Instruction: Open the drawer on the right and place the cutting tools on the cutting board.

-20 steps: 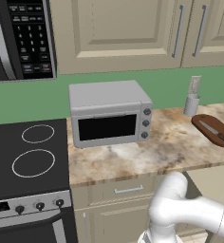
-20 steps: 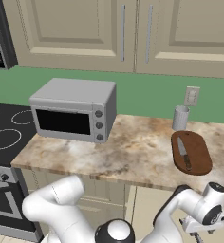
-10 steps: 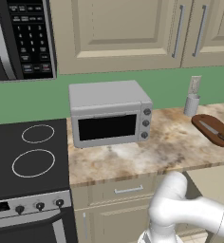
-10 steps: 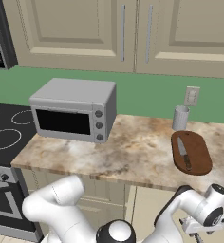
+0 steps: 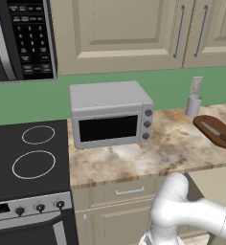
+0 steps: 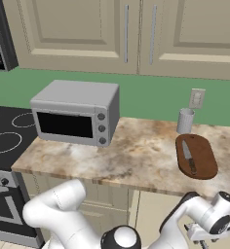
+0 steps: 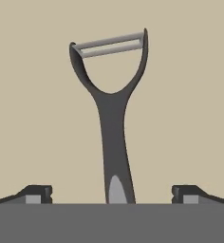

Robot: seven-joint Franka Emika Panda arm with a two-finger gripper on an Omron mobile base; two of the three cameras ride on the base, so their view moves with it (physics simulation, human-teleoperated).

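Arm (image 6: 63,209): glossy white, fat rounded tube links w/ smooth elbow bends. Dark round joint cap (image 6: 120,239) w/ pale centre disc. White wrist (image 6: 219,219), dark ring seams, black cap on top. Fingertips (image 7: 38,193): small, dark, blocky, lighter grey pad faces on inner sides.

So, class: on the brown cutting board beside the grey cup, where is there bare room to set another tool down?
The cutting board already carries a knife along its toaster-oven side. The half away from it, toward the counter's right end, is bare. The broad marble counter between the toaster oven and the board is free too. It is tighter at the board's back, by the cup.
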